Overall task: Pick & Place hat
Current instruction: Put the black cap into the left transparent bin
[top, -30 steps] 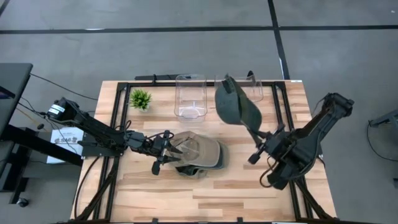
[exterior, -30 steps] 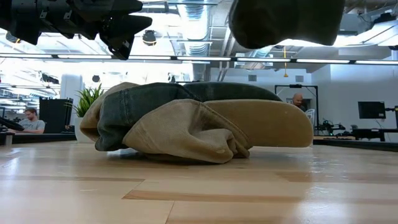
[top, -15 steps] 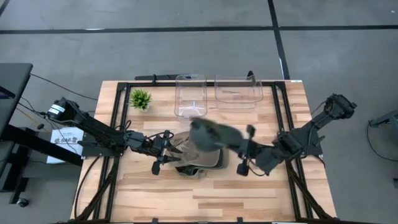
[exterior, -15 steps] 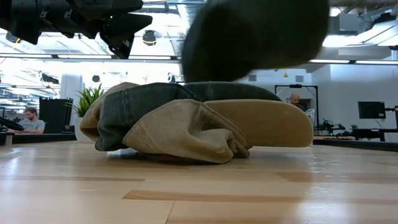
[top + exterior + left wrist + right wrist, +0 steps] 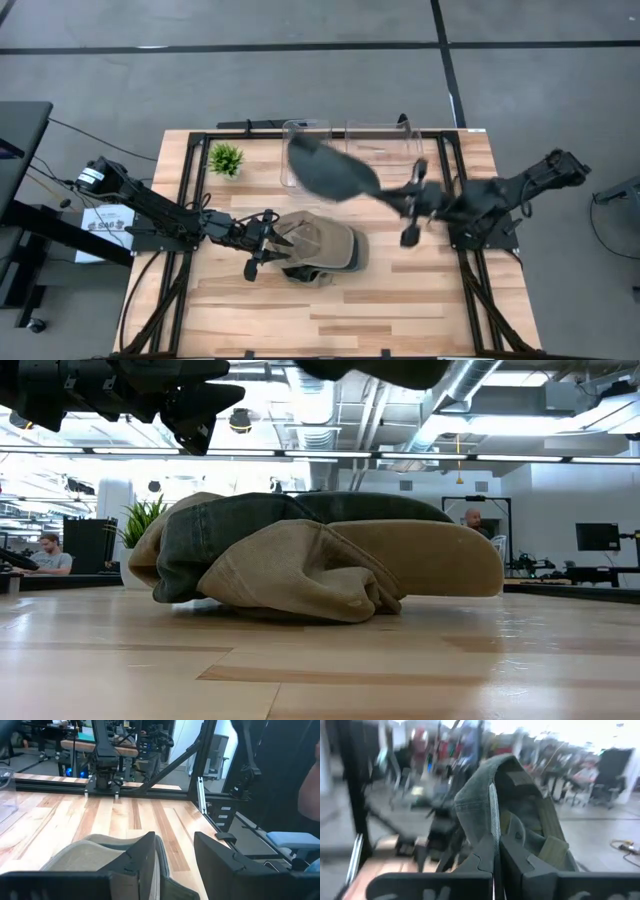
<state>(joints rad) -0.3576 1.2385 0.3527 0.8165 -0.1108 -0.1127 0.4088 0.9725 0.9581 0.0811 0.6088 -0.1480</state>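
Observation:
A dark green hat (image 5: 330, 172) hangs in the air over the left clear bin (image 5: 296, 130), with my right gripper (image 5: 390, 194) shut on it; its underside shows at the top of the low view (image 5: 380, 368). A pile of hats (image 5: 320, 245), tan and denim-grey, rests on the table's middle (image 5: 300, 560). My left gripper (image 5: 276, 232) stands open just above the pile's left end, its fingers (image 5: 145, 855) on either side of bare air over the tan hat (image 5: 95, 850). My right gripper pinches the dark green hat's rim edge (image 5: 492, 822) between its two fingers (image 5: 512, 860). The fingers come level from the table's right side. The hat is lifted clear and reaches out past the fingers toward the table's left, its hollow inside showing in the wrist view.
A second clear bin (image 5: 385, 140) stands at the far edge beside the first. A small green plant (image 5: 227, 158) is at the far left. Black frame rails (image 5: 190, 170) run along the table's sides. Bare wood (image 5: 330, 310) lies along the near edge.
My right gripper has swung the dark green hat from beside the right bin toward the table's left, passing over the pile, then risen and gone toward the far edge. The wrist has turned, so the hat now lies flatter over the left bin. It stays shut.

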